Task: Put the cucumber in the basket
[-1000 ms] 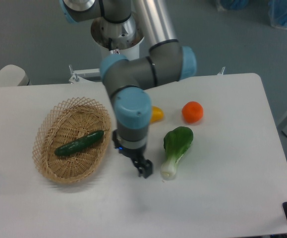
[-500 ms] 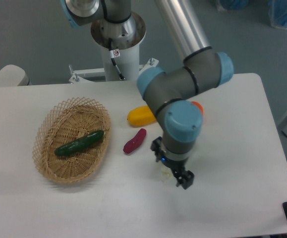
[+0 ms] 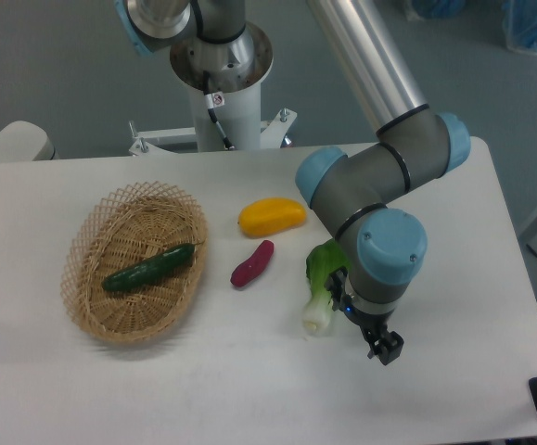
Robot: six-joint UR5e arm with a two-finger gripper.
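1. My gripper (image 3: 386, 349) hangs low over the table (image 3: 249, 389) near its front right part, tips pointing straight down. The fingers are spread open. Nothing visible between them.
2. Wrist w/ blue cap sits right above it; forearm bends up and back toward the base behind the table.
3. Just left of the gripper: bok choy (image 3: 322, 286), white stem toward the front, green leaf partly hidden behind my wrist.
4. Further left, purple sweet potato (image 3: 251, 263) lies tilted on the table, apart from the bok choy.
5. Behind that, a yellow oblong veg/fruit (image 3: 272, 216), near the sweet potato but not touching.
6. Cucumber (image 3: 148, 268) lies inside the basket (image 3: 89, 311), roughly across its middle, tilted w/ its right end higher in the frame.
7. Basket sits on the left part of the table, well apart from my gripper.
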